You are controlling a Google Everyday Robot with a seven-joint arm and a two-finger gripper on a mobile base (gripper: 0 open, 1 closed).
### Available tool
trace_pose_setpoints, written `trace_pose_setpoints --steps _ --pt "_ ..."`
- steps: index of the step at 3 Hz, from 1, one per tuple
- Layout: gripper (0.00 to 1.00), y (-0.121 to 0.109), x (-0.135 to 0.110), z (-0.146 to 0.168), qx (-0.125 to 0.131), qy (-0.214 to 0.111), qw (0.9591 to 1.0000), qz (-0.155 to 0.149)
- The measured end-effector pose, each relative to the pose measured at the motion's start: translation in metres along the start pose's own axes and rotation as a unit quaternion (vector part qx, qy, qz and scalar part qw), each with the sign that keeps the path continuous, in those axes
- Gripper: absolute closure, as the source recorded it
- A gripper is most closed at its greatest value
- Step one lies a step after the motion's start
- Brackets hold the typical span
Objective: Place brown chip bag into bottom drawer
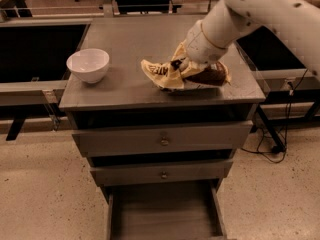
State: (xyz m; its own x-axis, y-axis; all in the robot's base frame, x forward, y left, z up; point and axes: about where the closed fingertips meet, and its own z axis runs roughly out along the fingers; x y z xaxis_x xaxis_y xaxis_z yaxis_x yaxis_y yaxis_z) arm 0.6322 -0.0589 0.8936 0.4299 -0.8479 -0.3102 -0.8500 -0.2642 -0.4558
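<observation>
The brown chip bag (207, 76) lies crumpled on the grey cabinet top (130, 39), near its front right edge, dark brown at the right and pale yellow at the left. My gripper (178, 67) comes down from the upper right on the white arm and rests on the middle of the bag, pressed into the foil. The bottom drawer (162, 211) stands pulled out below, at the bottom of the view, and its grey tray shows nothing inside.
A white bowl (88, 64) stands on the cabinet top at the left. The two upper drawers (162, 139) with small knobs are shut. Dark tables flank the cabinet on both sides. Cables (272, 144) lie on the floor at the right.
</observation>
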Motion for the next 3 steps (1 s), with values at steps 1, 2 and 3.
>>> trace_pose_setpoints --steps 1,2,3 --pt "1.0 0.023 -0.012 -0.036 0.06 -0.059 0.9962 0.025" --pt "1.0 0.08 -0.003 -0.056 0.048 -0.071 0.9946 0.058" --pt "1.0 0.15 0.003 -0.047 -0.017 -0.067 0.9948 0.075"
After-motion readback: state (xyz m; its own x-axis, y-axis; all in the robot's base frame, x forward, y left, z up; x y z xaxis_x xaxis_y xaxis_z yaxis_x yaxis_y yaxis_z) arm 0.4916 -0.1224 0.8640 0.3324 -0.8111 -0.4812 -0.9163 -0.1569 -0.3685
